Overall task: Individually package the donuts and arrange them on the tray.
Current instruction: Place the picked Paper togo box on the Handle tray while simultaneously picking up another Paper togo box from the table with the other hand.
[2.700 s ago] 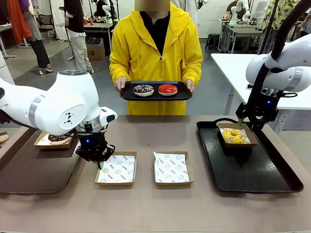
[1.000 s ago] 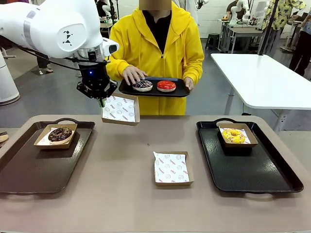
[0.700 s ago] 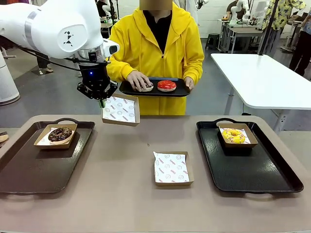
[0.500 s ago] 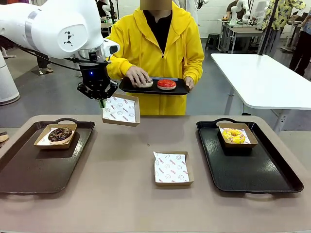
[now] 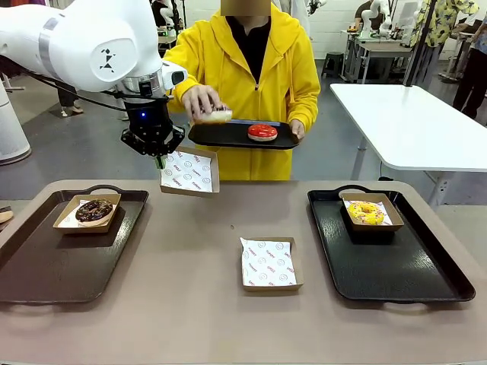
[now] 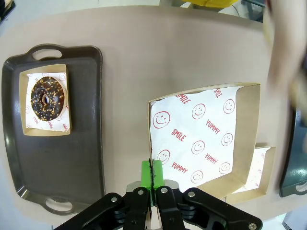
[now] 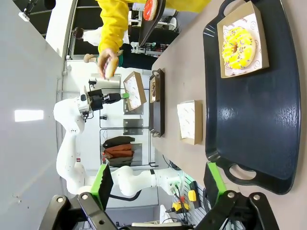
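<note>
Left gripper (image 5: 159, 159) tight on a paper-lined box (image 5: 189, 172), high above the tan table (image 5: 228, 327).

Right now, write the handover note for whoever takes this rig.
Left jaws: shut on the edge of a brown paper-lined cardboard box, held up toward the person.
Right jaws: open, raised beside the right black tray.
Person's hand holds a pale-sided ring donut; glossy red donut on their small tray.
Done: dark chocolate donut and yellow-iced donut boxed on trays.
Left: box and tray the other two; second empty box mid-table.
</note>
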Robot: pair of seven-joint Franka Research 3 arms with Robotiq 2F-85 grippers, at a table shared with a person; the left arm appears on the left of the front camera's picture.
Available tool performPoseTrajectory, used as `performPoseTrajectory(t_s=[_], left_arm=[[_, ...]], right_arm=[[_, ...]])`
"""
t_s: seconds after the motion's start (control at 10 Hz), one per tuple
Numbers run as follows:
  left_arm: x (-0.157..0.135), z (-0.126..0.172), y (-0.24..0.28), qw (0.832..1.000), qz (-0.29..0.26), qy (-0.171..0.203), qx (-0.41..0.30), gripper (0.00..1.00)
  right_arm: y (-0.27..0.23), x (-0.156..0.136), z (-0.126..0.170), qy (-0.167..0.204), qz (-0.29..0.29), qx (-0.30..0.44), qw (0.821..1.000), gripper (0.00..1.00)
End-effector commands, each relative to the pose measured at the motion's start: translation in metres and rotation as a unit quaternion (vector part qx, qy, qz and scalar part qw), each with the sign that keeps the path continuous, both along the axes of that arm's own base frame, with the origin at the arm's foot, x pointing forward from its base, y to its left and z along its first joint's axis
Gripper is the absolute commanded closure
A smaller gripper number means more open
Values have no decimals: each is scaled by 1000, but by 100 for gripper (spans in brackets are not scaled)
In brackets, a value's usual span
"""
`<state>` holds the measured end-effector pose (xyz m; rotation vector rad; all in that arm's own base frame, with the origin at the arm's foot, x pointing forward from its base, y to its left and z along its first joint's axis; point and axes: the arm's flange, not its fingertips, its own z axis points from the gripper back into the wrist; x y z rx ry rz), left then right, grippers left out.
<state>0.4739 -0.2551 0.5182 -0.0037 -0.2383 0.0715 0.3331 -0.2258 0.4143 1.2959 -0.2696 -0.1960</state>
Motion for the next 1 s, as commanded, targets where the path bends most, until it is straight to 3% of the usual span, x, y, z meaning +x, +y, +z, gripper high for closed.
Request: performPoseTrajectory(t_s=[0.0,0.9], left_arm=[[-2,2,1,1000,-1,-4,-1,100],[-2,2,1,1000,-1,-4,-1,100]], right_arm=[[4,-5,0,0,-1,5,1000,0],[4,-5,0,0,-1,5,1000,0]])
